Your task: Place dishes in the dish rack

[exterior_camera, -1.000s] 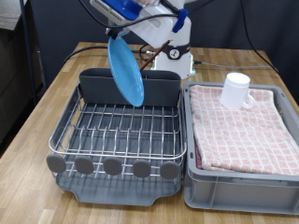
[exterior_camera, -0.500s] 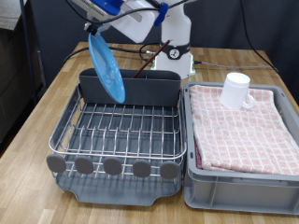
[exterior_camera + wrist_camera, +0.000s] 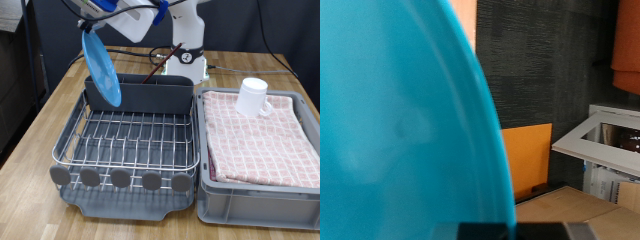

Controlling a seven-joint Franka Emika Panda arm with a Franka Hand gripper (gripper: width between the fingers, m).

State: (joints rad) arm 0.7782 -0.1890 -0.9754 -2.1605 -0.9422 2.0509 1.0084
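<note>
My gripper (image 3: 88,27) is at the exterior view's top left, shut on the rim of the round light-blue plate (image 3: 101,66), which hangs edge-on above the far left corner of the silver wire dish rack (image 3: 125,140). The plate's lower edge overlaps the grey utensil caddy (image 3: 150,93). In the wrist view the plate (image 3: 400,120) fills most of the picture and a dark finger shows at the bottom. A reddish-brown spoon handle (image 3: 156,68) sticks up out of the caddy. The white mug (image 3: 254,97) stands on the pink checkered cloth (image 3: 262,140) in the grey bin.
The grey bin (image 3: 258,195) sits right of the rack on the wooden table (image 3: 40,130). The robot base (image 3: 188,50) and cables stand behind the rack. Round grey tabs (image 3: 120,179) line the rack's near edge.
The gripper has carried the plate leftward from above the caddy's middle to above the rack's far left corner. The mug and spoon have not moved.
</note>
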